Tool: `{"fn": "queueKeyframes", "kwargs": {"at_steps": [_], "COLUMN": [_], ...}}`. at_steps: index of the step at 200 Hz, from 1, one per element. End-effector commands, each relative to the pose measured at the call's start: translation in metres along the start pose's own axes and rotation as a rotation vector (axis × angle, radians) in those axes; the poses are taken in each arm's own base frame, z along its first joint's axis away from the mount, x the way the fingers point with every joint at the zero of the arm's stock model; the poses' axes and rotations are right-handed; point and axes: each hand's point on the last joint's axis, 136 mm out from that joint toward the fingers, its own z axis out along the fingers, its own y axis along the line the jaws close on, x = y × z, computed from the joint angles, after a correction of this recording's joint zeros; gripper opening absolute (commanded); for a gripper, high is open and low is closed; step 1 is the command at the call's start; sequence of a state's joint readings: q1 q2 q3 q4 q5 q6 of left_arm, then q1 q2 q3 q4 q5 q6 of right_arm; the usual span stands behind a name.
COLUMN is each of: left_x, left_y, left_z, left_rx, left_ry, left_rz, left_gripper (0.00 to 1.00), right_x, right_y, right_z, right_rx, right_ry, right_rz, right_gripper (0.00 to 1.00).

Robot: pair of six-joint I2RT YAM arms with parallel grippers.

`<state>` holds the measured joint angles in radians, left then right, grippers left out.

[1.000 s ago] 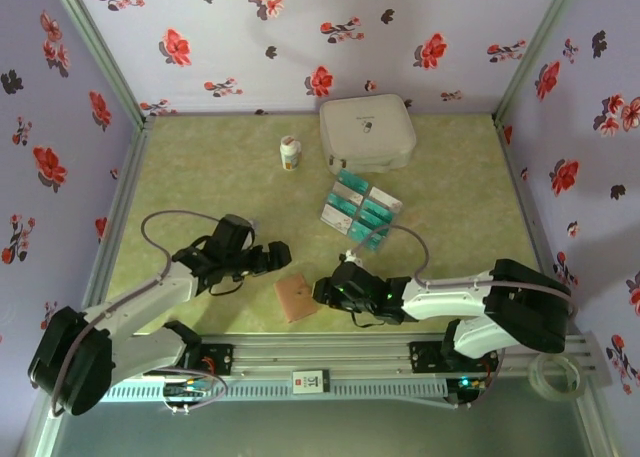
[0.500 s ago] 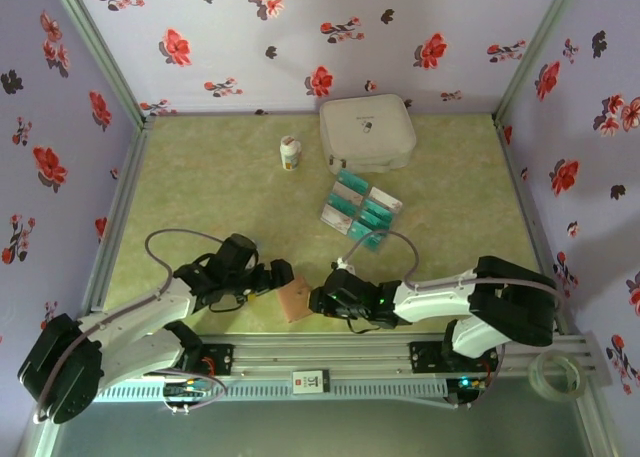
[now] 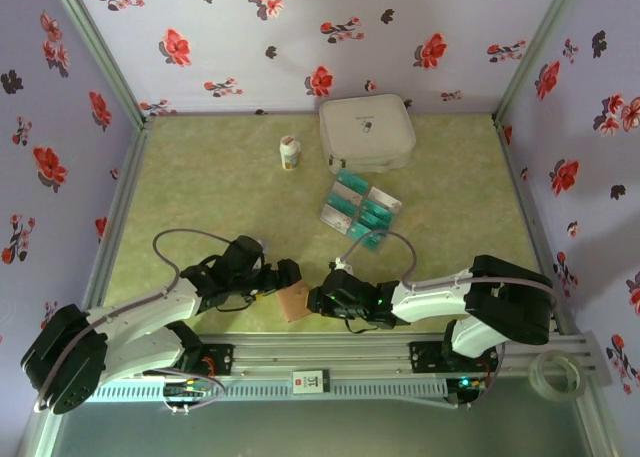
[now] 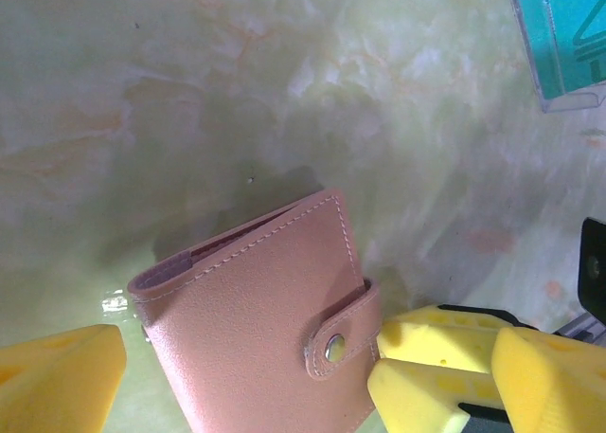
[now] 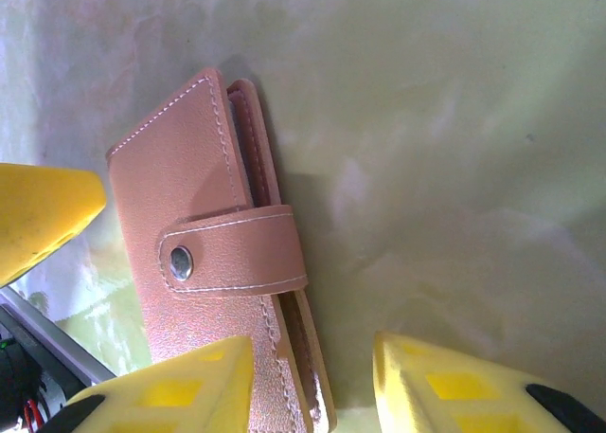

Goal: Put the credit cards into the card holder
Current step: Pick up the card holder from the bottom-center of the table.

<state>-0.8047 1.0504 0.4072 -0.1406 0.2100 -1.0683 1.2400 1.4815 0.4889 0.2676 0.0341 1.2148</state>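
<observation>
The card holder (image 3: 293,302) is a pinkish-brown wallet, lying closed near the table's front edge with its snap strap fastened (image 4: 256,329) (image 5: 204,262). My left gripper (image 3: 284,277) (image 4: 312,400) is open wide, its fingers on either side of the holder. From the right, my right gripper (image 3: 314,299) (image 5: 308,395) is open narrower. One of its fingers (image 5: 166,390) stands over the holder's open edge, the other (image 5: 454,390) over bare table. The teal credit cards (image 3: 360,210) lie fanned mid-table, apart from both grippers; one card's corner (image 4: 568,35) shows in the left wrist view.
A big white rounded case (image 3: 367,132) sits at the back, with a small white bottle (image 3: 290,153) to its left. The metal rail (image 3: 320,362) runs just in front of the holder at the front edge. A clear tape roll (image 3: 556,373) lies outside at the bottom right.
My left gripper has swung right and forward until it straddles the card holder. My right gripper has edged left onto the holder's edge and its jaws have narrowed slightly.
</observation>
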Motion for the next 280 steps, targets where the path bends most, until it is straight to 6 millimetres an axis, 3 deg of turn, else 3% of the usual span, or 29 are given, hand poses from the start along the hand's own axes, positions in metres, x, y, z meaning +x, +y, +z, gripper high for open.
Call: {"fn": "queueKeyframes", "kwargs": {"at_steps": [1, 89, 165, 232, 280], "left_x": [0.002, 0.004, 0.004, 0.003, -0.012], "left_y": [0.005, 0.006, 0.006, 0.004, -0.010], "left_z": [0.004, 0.011, 0.013, 0.012, 0.006], "left_rx": [-0.012, -0.014, -0.018, -0.012, -0.013], "left_ry": [-0.006, -0.003, -0.006, -0.015, -0.059], "left_rz": [-0.006, -0.001, 0.005, 0.005, 0.055], "left_gripper": [1.00, 1.00, 1.00, 1.00, 1.00], "right_x": [0.013, 0.015, 0.015, 0.014, -0.014], "right_y": [0.032, 0.049, 0.062, 0.066, 0.065], "right_z": [0.007, 0.013, 0.010, 0.011, 0.004], "right_rx": [-0.109, -0.181, -0.218, -0.241, -0.244], "right_ry": [0.055, 0.076, 0.082, 0.078, 0.012], "right_rz": [0.004, 0.011, -0.003, 0.001, 0.024], "right_gripper": [0.38, 0.27, 0.32, 0.00, 0.00]}}
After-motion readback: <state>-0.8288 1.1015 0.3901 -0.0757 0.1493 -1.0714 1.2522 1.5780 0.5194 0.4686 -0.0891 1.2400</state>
